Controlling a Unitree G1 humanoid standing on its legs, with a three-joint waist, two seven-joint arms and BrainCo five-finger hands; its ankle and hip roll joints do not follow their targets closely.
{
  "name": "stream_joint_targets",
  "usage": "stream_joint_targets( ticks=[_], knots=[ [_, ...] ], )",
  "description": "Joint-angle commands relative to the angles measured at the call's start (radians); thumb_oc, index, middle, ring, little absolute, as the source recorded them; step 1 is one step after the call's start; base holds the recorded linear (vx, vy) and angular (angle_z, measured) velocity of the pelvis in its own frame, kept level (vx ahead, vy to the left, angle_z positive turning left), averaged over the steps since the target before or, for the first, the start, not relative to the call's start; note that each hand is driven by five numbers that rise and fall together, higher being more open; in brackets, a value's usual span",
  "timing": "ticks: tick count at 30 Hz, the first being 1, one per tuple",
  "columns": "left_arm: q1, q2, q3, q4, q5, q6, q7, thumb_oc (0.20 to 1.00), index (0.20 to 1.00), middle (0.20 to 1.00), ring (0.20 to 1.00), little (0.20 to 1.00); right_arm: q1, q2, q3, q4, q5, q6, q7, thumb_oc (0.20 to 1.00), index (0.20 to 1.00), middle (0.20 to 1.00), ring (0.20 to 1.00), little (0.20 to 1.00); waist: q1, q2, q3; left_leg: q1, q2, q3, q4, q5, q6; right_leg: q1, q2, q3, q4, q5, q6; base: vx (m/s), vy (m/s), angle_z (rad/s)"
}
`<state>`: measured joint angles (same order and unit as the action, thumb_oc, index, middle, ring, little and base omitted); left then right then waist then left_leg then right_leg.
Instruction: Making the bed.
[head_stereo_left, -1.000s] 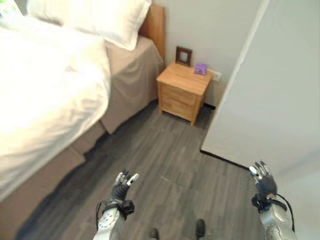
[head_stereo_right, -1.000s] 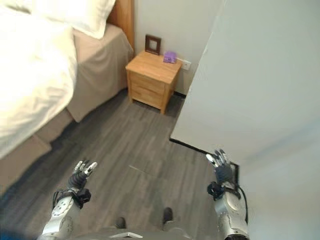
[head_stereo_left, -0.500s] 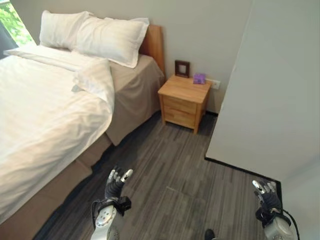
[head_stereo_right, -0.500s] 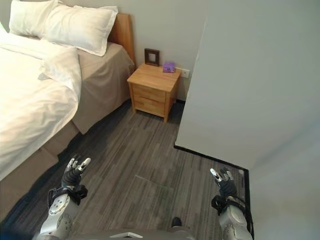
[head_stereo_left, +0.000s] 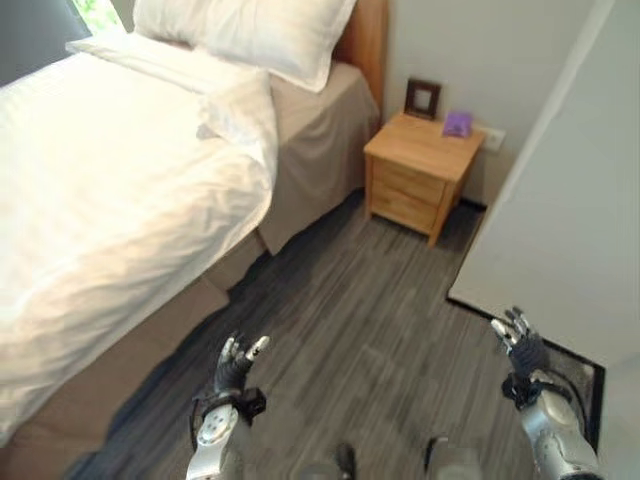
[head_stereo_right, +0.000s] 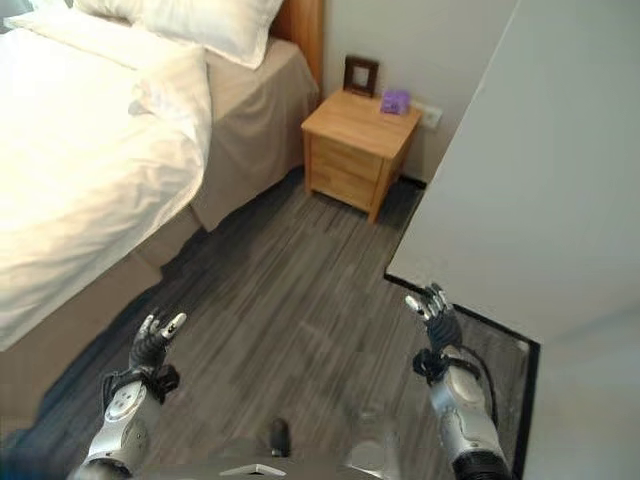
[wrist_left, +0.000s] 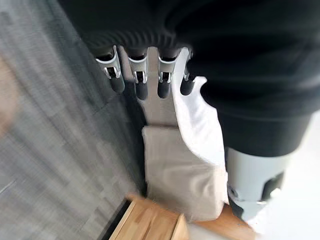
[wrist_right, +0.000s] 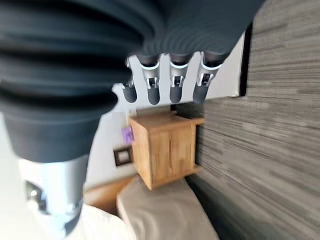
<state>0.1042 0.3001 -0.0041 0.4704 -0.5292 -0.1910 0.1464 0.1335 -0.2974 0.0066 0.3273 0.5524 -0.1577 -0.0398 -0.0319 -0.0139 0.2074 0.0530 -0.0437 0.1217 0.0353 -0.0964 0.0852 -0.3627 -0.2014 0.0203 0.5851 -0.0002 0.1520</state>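
Hands, left (head_stereo_left: 236, 366) and right (head_stereo_left: 522, 345), fingers extended, empty; bed (head_stereo_left: 120, 200) unmade.

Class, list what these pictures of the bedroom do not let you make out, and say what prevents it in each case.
- White duvet: far side cut off by the left eye view's edge.
- Dark picture frame on the wooden bedside table: its picture is too small to make out.
- Small purple object: too small to identify.

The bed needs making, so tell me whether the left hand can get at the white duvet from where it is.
Probably not yet. The left hand hangs open over the grey floor, apart from the bed. The white duvet lies higher and further to the robot's left. Nothing stands between them, so stepping closer should do it.
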Motion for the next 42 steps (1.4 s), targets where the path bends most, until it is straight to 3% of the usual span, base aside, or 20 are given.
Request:
stream_joint_targets(
  ticks=[1,4,8,9,11,12,13,15,19,20,23,25,26,27,28,31,35,37,39,42],
  knots=[
    [-0.060,0.027,-0.021,-0.073,0.043,-0.043,-0.049,1.000,1.000,1.000,1.000,1.000,-0.014,-0.034,-0.054,0.007,0.002,-0.065,0.007,1.000,1.000,1.000,1.000,1.000,-0.077,0.000,-0.012,0.141,0.055,-0.099,-0.079,-0.021,-0.065,0.047,0.084,-0.003,-0.396,0.137,0.015,0.51,-0.103,0.38],
    [-0.098,0.039,-0.052,-0.082,0.082,-0.037,-0.067,1.000,1.000,1.000,1.000,1.000,0.034,-0.049,-0.068,-0.001,-0.045,-0.045,0.026,1.000,1.000,1.000,1.000,1.000,-0.132,-0.009,-0.024,0.248,0.075,-0.157,-0.120,-0.044,-0.096,-0.005,0.124,0.000,-0.587,0.191,0.045,0.58,-0.179,0.74],
    [-0.124,0.018,-0.094,-0.086,0.091,-0.037,-0.079,1.000,1.000,1.000,1.000,1.000,0.063,-0.073,-0.085,0.005,-0.066,-0.038,0.043,1.000,1.000,1.000,1.000,1.000,-0.154,-0.009,-0.054,0.287,0.120,-0.192,-0.059,-0.041,-0.127,0.040,0.125,-0.050,-0.545,0.197,0.024,0.50,-0.211,0.75],
    [-0.122,0.006,-0.098,-0.084,0.090,-0.035,-0.085,1.000,1.000,1.000,1.000,1.000,0.063,-0.079,-0.092,0.016,-0.056,-0.040,0.050,1.000,1.000,1.000,1.000,1.000,-0.156,-0.002,-0.068,0.273,0.145,-0.189,0.016,0.017,-0.151,0.061,0.143,-0.042,-0.540,0.188,0.009,0.34,-0.196,0.72],
    [-0.137,-0.014,-0.111,-0.078,0.058,-0.033,-0.080,1.000,1.000,1.000,1.000,1.000,0.041,-0.111,-0.101,0.034,-0.045,-0.046,0.036,1.000,1.000,1.000,1.000,1.000,-0.143,-0.017,-0.072,0.108,0.149,-0.174,0.399,0.197,-0.181,0.138,0.148,-0.059,-0.538,0.161,-0.044,0.53,-0.477,0.39],
    [-0.144,-0.028,-0.117,-0.103,-0.004,-0.029,-0.089,1.000,1.000,1.000,1.000,1.000,0.030,-0.128,-0.116,0.020,0.003,-0.062,0.028,1.000,1.000,1.000,1.000,1.000,-0.112,-0.062,-0.035,-0.056,0.188,-0.072,0.704,0.236,-0.165,0.242,0.151,-0.080,-0.562,0.122,-0.105,0.70,-0.709,0.55],
    [-0.155,-0.032,-0.139,-0.101,-0.006,-0.022,-0.093,1.000,1.000,1.000,1.000,1.000,0.018,-0.152,-0.123,0.041,0.008,-0.063,0.000,1.000,1.000,1.000,1.000,1.000,-0.076,-0.084,-0.010,-0.169,0.197,-0.011,0.782,0.181,-0.149,0.316,0.158,-0.078,-0.572,0.068,-0.131,0.69,-0.610,0.57],
    [-0.156,-0.042,-0.146,-0.086,-0.021,-0.022,-0.089,1.000,1.000,1.000,1.000,1.000,0.002,-0.164,-0.126,0.049,0.014,-0.060,-0.012,1.000,1.000,1.000,1.000,1.000,-0.053,-0.087,-0.001,-0.273,0.200,0.014,0.736,0.156,-0.147,0.371,0.155,-0.075,-0.582,0.038,-0.132,0.50,-0.174,0.19],
    [-0.147,-0.044,-0.151,-0.072,-0.028,-0.026,-0.098,1.000,1.000,1.000,1.000,1.000,0.025,-0.164,-0.140,0.032,0.019,-0.061,0.005,1.000,1.000,1.000,1.000,1.000,-0.043,-0.080,-0.024,-0.301,0.180,0.049,0.433,0.172,-0.143,0.426,0.147,-0.071,-0.590,-0.012,-0.120,0.46,-0.010,-0.14],
    [-0.117,-0.034,-0.145,-0.076,0.000,-0.021,-0.102,1.000,1.000,1.000,1.000,1.000,0.024,-0.167,-0.128,0.045,-0.016,-0.055,0.013,1.000,1.000,1.000,1.000,1.000,-0.016,-0.070,-0.036,-0.306,0.111,0.008,0.228,0.175,-0.125,0.478,0.166,-0.059,-0.596,-0.040,-0.109,0.35,0.014,-0.38],
    [-0.060,-0.024,-0.108,-0.127,0.017,-0.013,-0.107,1.000,1.000,1.000,1.000,1.000,0.004,-0.160,-0.113,0.015,-0.055,-0.035,0.039,1.000,1.000,1.000,1.000,1.000,0.011,-0.074,-0.054,-0.244,0.080,0.055,0.121,0.192,-0.115,0.517,0.175,-0.067,-0.571,-0.051,-0.092,0.54,0.011,-0.14],
    [-0.057,-0.025,-0.101,-0.121,0.017,-0.011,-0.109,1.000,1.000,1.000,1.000,1.000,-0.008,-0.153,-0.097,0.014,-0.061,-0.034,0.041,1.000,1.000,1.000,1.000,1.000,0.016,-0.077,-0.064,-0.221,0.079,0.073,0.079,0.183,-0.107,0.510,0.173,-0.067,-0.559,-0.053,-0.083,0.35,0.081,-0.40],
    [-0.062,-0.019,-0.088,-0.102,0.026,-0.013,-0.106,1.000,1.000,1.000,1.000,1.000,-0.049,-0.129,-0.060,0.002,-0.072,-0.043,0.049,1.000,1.000,1.000,1.000,1.000,0.024,-0.090,-0.079,-0.122,0.056,0.105,0.009,0.154,-0.064,0.437,0.146,-0.084,-0.323,0.049,-0.005,0.45,0.125,-0.33],
    [-0.062,-0.019,-0.087,-0.102,0.026,-0.013,-0.106,1.000,1.000,1.000,1.000,1.000,-0.050,-0.129,-0.060,0.002,-0.072,-0.043,0.049,1.000,1.000,1.000,1.000,1.000,0.025,-0.088,-0.082,-0.126,0.058,0.106,0.008,0.156,-0.064,0.432,0.148,-0.082,-0.324,0.052,-0.005,0.44,0.125,-0.41],
    [-0.066,-0.011,-0.081,-0.104,0.013,-0.013,-0.102,1.000,1.000,1.000,1.000,1.000,-0.063,-0.121,-0.043,-0.016,-0.063,-0.042,0.061,1.000,1.000,1.000,1.000,1.000,0.013,-0.081,-0.067,-0.095,0.062,0.096,-0.009,0.154,-0.056,0.376,0.141,-0.070,-0.212,0.086,0.019,0.16,0.037,0.00],
    [-0.081,0.015,-0.075,-0.096,0.038,-0.019,-0.093,1.000,1.000,1.000,1.000,1.000,-0.058,-0.116,-0.013,-0.042,-0.083,-0.037,0.087,1.000,1.000,1.000,1.000,1.000,-0.014,-0.062,-0.049,-0.053,0.074,0.032,-0.031,0.147,-0.054,0.281,0.171,-0.003,-0.122,0.063,-0.005,0.25,-0.037,0.29],
    [-0.065,0.017,-0.046,-0.091,0.009,-0.026,-0.099,1.000,1.000,1.000,1.000,1.000,-0.022,-0.109,-0.020,-0.042,-0.075,-0.029,0.101,1.000,1.000,1.000,1.000,1.000,-0.035,-0.062,-0.060,-0.021,0.075,-0.066,-0.040,0.122,-0.075,0.273,0.138,0.132,-0.335,0.020,-0.031,0.33,-0.180,1.02],
    [-0.065,0.015,-0.052,-0.069,0.013,-0.030,-0.102,1.000,1.000,1.000,1.000,1.000,-0.009,-0.100,-0.024,-0.033,-0.058,-0.032,0.103,1.000,1.000,1.000,1.000,1.000,-0.050,-0.072,-0.065,-0.011,0.069,-0.129,-0.044,0.108,-0.084,0.282,0.154,0.255,-0.439,0.017,-0.016,0.23,-0.156,1.14],
    [-0.060,0.020,-0.059,-0.073,0.030,-0.034,-0.102,1.000,1.000,1.000,1.000,1.000,0.002,-0.103,-0.018,-0.032,-0.060,-0.033,0.109,1.000,1.000,1.000,1.000,1.000,-0.049,-0.078,-0.067,-0.003,0.077,-0.189,-0.051,0.103,-0.092,0.273,0.162,0.304,-0.470,0.032,-0.001,0.19,-0.250,1.20],
    [-0.053,0.020,-0.055,-0.077,0.043,-0.040,-0.110,1.000,1.000,1.000,1.000,1.000,0.002,-0.114,-0.005,-0.035,-0.065,-0.029,0.126,1.000,1.000,1.000,1.000,1.000,-0.041,-0.095,-0.074,-0.018,0.084,-0.255,-0.051,0.120,-0.116,0.311,0.160,0.256,-0.538,0.026,-0.021,0.12,-0.310,1.24]
  ],
)
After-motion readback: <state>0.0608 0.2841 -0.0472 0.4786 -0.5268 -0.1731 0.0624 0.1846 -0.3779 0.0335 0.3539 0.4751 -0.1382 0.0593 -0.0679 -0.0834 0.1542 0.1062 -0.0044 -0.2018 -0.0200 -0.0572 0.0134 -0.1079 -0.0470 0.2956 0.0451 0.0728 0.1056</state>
